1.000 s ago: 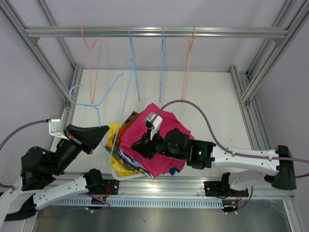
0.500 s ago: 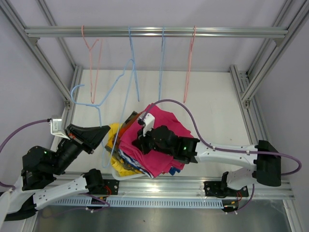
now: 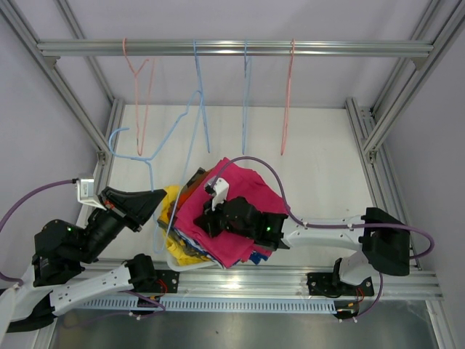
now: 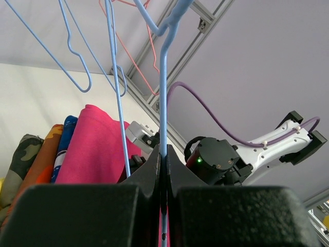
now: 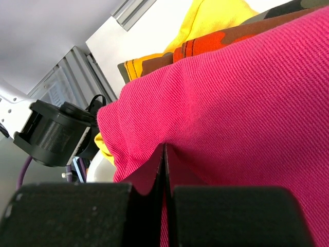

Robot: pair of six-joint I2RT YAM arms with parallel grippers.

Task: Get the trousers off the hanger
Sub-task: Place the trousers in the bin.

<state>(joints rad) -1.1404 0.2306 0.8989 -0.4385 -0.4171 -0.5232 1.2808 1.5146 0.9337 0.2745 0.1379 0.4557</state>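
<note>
The trousers lie in a folded stack near the front of the table. The magenta pair (image 3: 243, 187) is on top, over the orange-black (image 3: 195, 182), blue-white-red (image 3: 190, 242) and yellow (image 3: 171, 198) pairs. The camouflage pair (image 4: 19, 154) shows in the left wrist view. My left gripper (image 3: 155, 198) is shut on the wire of a light blue hanger (image 3: 187, 149), seen up close in the left wrist view (image 4: 163, 103). The hanger leans up toward the rail. My right gripper (image 3: 202, 222) is shut on a fold of the magenta trousers (image 5: 231, 103) at the stack's left edge.
Two pink hangers (image 3: 138, 94) (image 3: 287, 94) and two blue hangers (image 3: 200, 87) (image 3: 245, 87) hang bare from the aluminium rail (image 3: 232, 48). Frame posts stand at both sides. A white object (image 3: 176, 258) lies under the stack's front edge.
My right arm has come down and its gripper has closed on the magenta trousers. My left gripper and the blue hanger have stayed in place.
</note>
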